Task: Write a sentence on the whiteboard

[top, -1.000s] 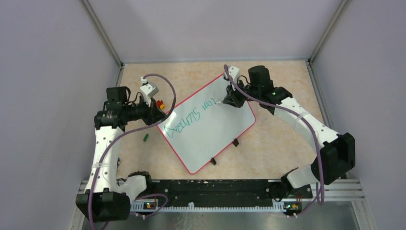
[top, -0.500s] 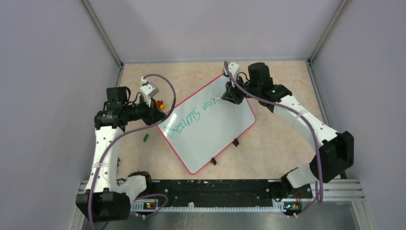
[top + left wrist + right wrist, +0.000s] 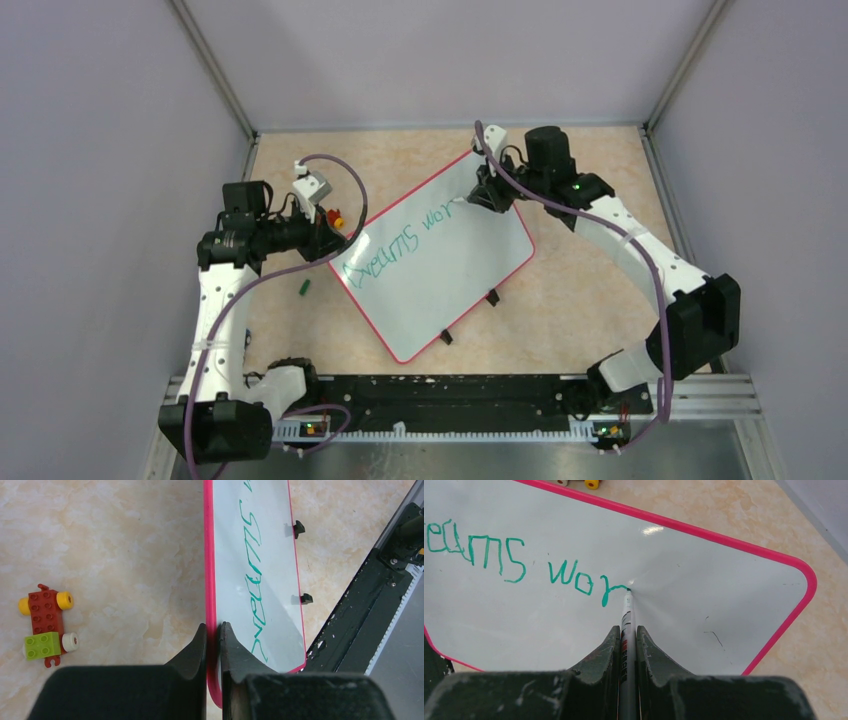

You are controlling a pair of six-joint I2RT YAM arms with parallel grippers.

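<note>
Toward the back since a second earlier went the right gripper (image 3: 628,629), its fingers pinching a slim white marker (image 3: 627,607), tip on the red-rimmed white whiteboard (image 3: 440,295) at mid-table, the green handwritten sentence (image 3: 390,246) reaching "wor". Meanwhile the left gripper (image 3: 214,628) clamped the board's left rim; a red-and-green brick toy (image 3: 45,622) and perhaps a green cap (image 3: 303,288) lay nearby.
</note>
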